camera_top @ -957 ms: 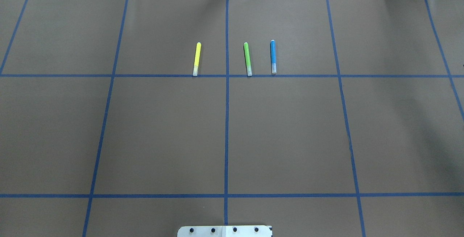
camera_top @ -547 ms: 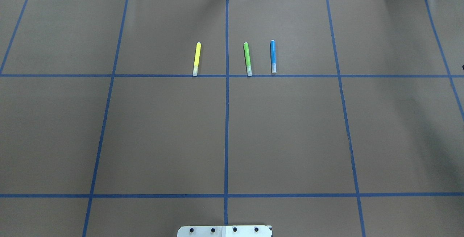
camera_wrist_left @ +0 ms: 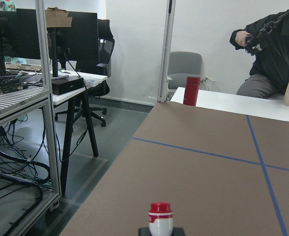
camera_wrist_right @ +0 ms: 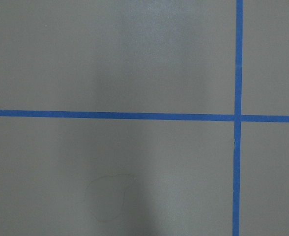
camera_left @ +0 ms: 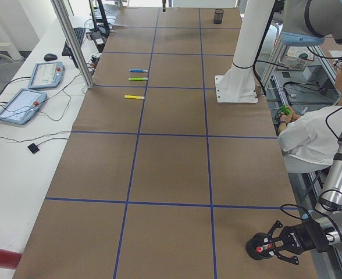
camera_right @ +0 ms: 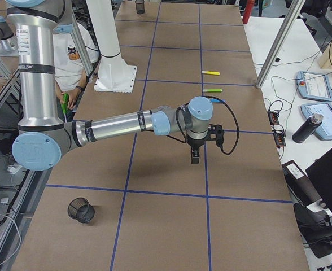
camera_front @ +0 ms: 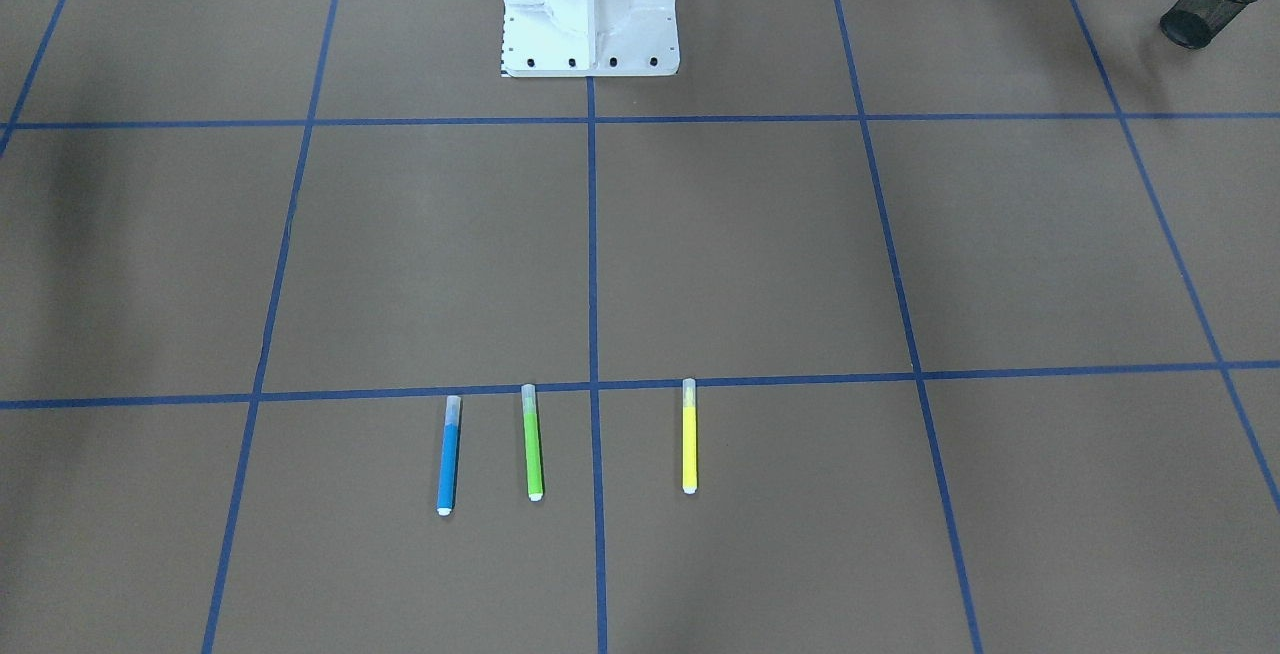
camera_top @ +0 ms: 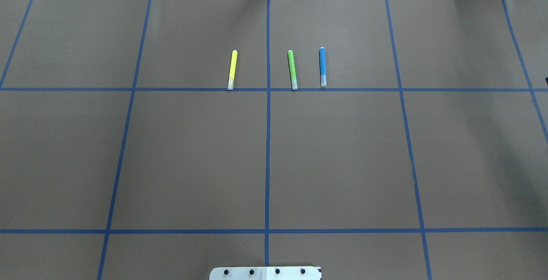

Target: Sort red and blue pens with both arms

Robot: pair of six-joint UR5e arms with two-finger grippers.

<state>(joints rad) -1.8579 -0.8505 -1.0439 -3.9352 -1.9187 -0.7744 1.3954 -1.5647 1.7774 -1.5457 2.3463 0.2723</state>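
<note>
The blue pen [camera_top: 322, 67] lies flat on the brown table, rightmost of a row of three [camera_front: 449, 454]. The red pen [camera_wrist_left: 160, 219], white barrel with a red cap, sticks up from the bottom edge of the left wrist view, held in my left gripper [camera_left: 269, 247]. That gripper hovers off the table's near corner in the left side view. My right gripper [camera_right: 195, 158] points down over the mat, well short of the pens. It shows in the right side view and at the far top of the left side view, and it is open. The right wrist view holds only mat and tape lines.
A green marker [camera_top: 292, 69] and a yellow marker [camera_top: 232, 69] lie beside the blue pen. Black mesh cups stand near the table's ends [camera_front: 1205, 4] [camera_right: 81, 210]. The white pedestal [camera_front: 590, 14] is mid-table, and a seated person [camera_left: 316, 133] is behind it.
</note>
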